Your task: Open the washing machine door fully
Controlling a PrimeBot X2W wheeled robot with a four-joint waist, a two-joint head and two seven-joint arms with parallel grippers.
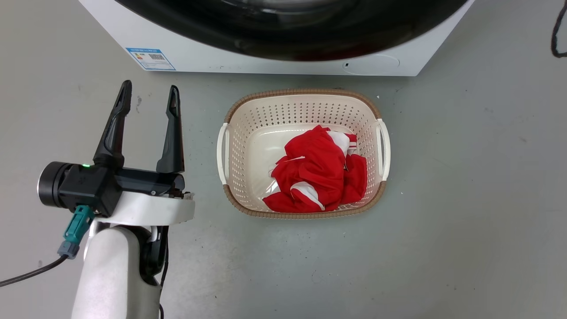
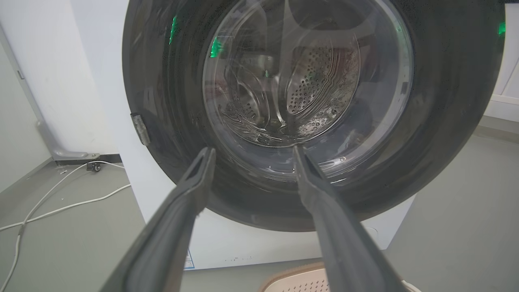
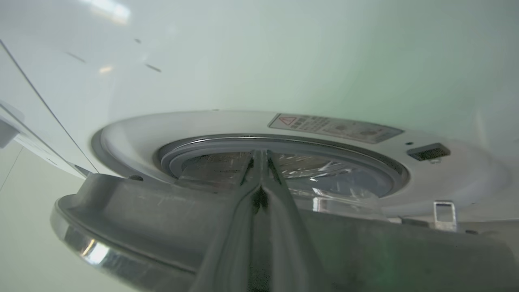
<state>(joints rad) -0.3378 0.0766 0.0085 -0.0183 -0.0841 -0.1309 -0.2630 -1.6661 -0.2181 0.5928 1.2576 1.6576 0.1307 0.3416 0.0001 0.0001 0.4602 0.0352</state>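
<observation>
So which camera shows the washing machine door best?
The left wrist view: nearly the whole washing machine door, glass window included. The head view catches its lower edge; the right wrist view, its inner rim up close.

Cream perforated plastic laundry basket [image 1: 248, 146], brown woven-look rim, white handle on each short side, standing on grey scuffed floor [image 1: 465, 199]. Crumpled red-and-white garment [image 1: 319, 173] heaped inside, toward basket's right and near side; left part of bottom bare. Thin black cable [image 1: 553, 40] looping at upper right edge. In left wrist view: white cables [image 2: 61, 209] trailing over floor beside pale wall [image 2: 40, 81].
</observation>
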